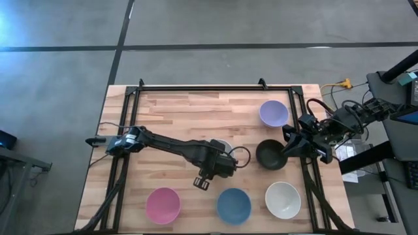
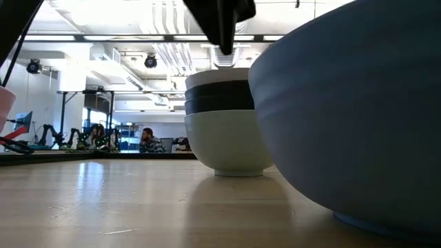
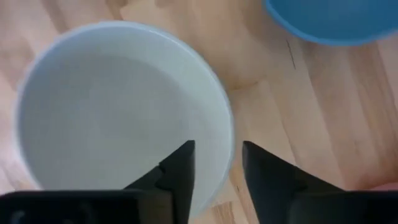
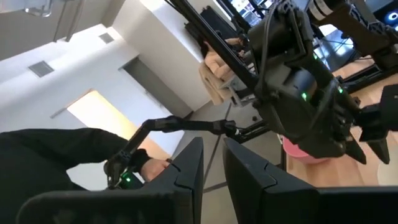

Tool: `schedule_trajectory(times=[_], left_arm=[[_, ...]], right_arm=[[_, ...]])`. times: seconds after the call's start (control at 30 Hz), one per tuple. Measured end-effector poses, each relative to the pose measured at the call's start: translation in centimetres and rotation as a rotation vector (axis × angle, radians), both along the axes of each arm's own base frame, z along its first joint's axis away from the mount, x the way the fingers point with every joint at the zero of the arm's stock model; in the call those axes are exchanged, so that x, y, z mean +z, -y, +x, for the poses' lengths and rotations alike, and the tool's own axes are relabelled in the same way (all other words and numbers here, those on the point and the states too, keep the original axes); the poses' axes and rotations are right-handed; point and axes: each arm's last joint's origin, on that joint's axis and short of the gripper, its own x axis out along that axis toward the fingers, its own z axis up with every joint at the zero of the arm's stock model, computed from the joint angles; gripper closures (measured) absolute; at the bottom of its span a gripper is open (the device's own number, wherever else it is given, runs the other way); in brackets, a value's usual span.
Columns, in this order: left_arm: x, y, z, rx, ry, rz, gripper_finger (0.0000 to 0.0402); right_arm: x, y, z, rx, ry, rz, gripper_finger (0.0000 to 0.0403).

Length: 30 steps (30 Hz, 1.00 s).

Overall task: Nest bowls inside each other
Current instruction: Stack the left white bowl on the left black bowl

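I have the left arm stretched low across the bench (image 1: pixel 163 108) from its left edge toward the middle, wrist bent down. The left claw (image 3: pixel 217 165) hangs over the stack (image 2: pixel 227 120) of nested bowls, its fingers (image 3: pixel 180 171) apart, straddling the near rim of the white bowl (image 3: pixel 118 106) on top without pressing it. From the low view the stack reads white at the bottom, two black bowls above it, a white rim on top, and the claw's dark tip sits just above that rim.

Just past the left claw, toward the front edge, lies the blue bowl (image 1: pixel 234 205); the pink bowl (image 1: pixel 162 205) sits farther out to that claw's side, and another white bowl (image 1: pixel 283 200) lies beyond the blue one. All three stand apart on the bench.

The right arm is folded in at the right edge, wrist tipped upward, so its camera looks at the room. The right claw (image 1: pixel 287 145) is high above the bench, well clear of a single black bowl (image 1: pixel 269 155); its fingers (image 4: pixel 186 165) show a narrow gap, and they do not pinch the rim. The lavender bowl (image 1: pixel 273 113) stands near the black bowl, toward the back rail.
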Motion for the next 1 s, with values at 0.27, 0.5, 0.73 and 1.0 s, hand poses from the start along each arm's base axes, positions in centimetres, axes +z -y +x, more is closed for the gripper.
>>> schedule_trajectory(times=[0.27, 0.5, 0.73, 1.0], left_arm=[[1.2, -4.8, 2.1, 0.248, 0.194, -0.031, 0.028], [1.2, -11.5, 2.8, 0.409, 0.208, -0.072, 0.0329], [1.0, -14.3, 2.9, 0.421, 0.204, -0.21, 0.0351], [-0.5, -13.7, 2.8, 0.368, 0.127, -0.287, 0.0352]], right_arm=[[0.0, 0.0, 0.0, -0.001, 0.005, -0.006, 0.0346], [0.1, -0.1, -0.1, 0.009, 0.006, 0.004, 0.0346], [0.1, -0.1, -0.2, 0.011, 0.007, 0.004, 0.0346], [0.1, -0.1, -0.2, 0.01, 0.011, -0.003, 0.0346]])
